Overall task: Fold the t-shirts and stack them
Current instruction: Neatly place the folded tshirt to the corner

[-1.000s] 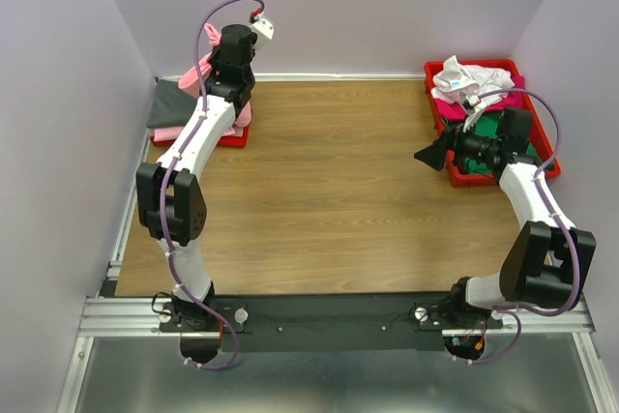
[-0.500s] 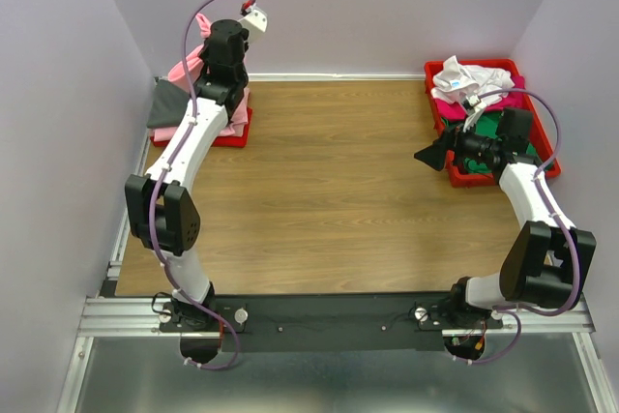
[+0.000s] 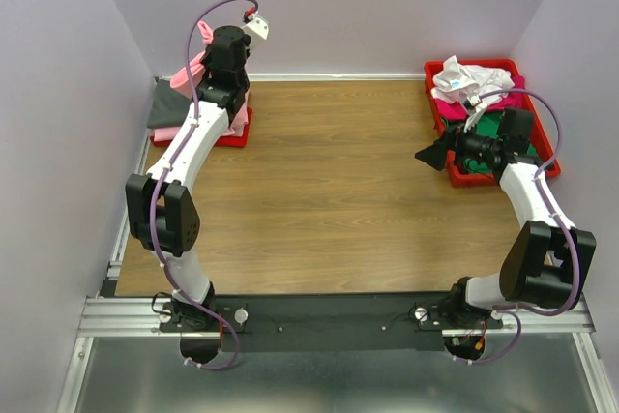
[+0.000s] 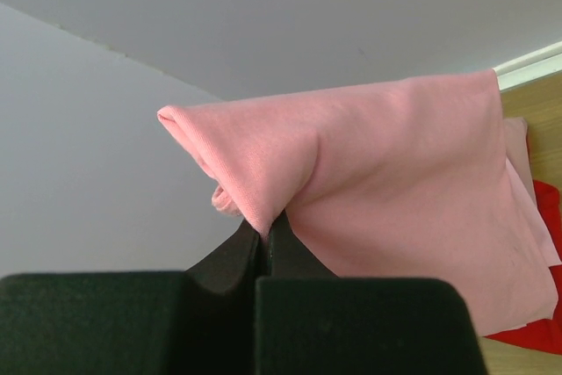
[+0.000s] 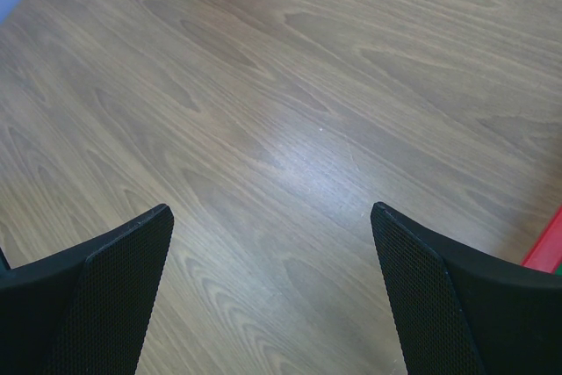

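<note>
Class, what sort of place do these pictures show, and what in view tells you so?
Probably a robot lab work cell: a left arm and right arm bolted to a metal rail at the edge of a wooden table, plain walls closing it in, and t-shirts heaped in a red tray.

The left arm (image 3: 198, 132) is still; its elbow is nearer the left edge of the worktop (image 3: 329, 181) than a second ago; the left tool (image 4: 266, 233), pinched on a fold of the light pink t-shirt (image 4: 395, 155), holds that cloth above the left red tray (image 3: 235, 137).
</note>
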